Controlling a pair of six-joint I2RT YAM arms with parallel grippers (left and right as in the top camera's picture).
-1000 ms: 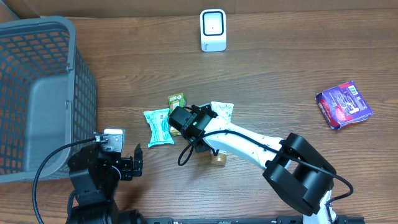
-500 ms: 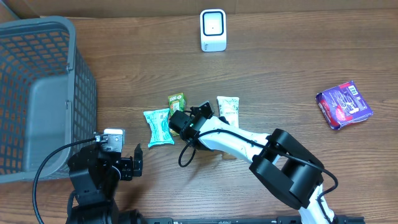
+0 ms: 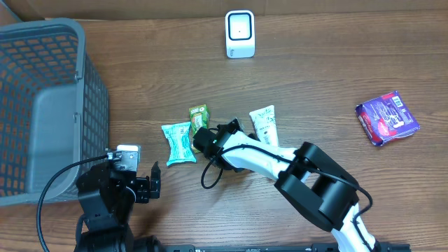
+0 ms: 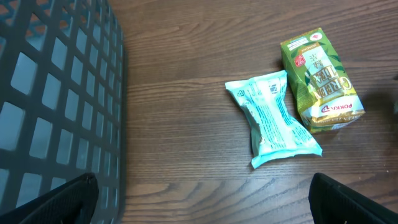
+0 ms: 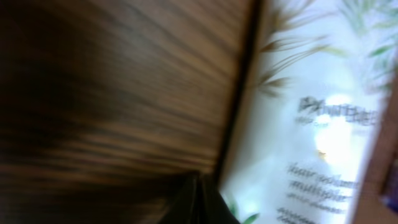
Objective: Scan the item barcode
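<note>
White plastic with green leaves and small dark lettering printed on it, the tube (image 3: pixel 264 124) lies flat on the wooden table (image 3: pixel 329 70), near the middle and a little right of the other small goods. In the right wrist view the tube (image 5: pixel 311 124) is blurred and fills the right side, its long edge running just beside the fingertips. The right gripper (image 3: pixel 236 130) is closed, its tips meeting beside that edge; whether they pinch the tube cannot be told. The left gripper (image 3: pixel 155 176) stands wide open and empty, held well above the table near the front edge.

Left of the tube lie a green tea carton (image 3: pixel 199 113) and a teal packet (image 3: pixel 178 143), touching each other. The grey basket (image 3: pixel 42 105) takes the left edge. The white scanner (image 3: pixel 240 33) stands at the far edge, with bare wood between it and the tube. A purple packet (image 3: pixel 386 117) sits well apart on the right.
</note>
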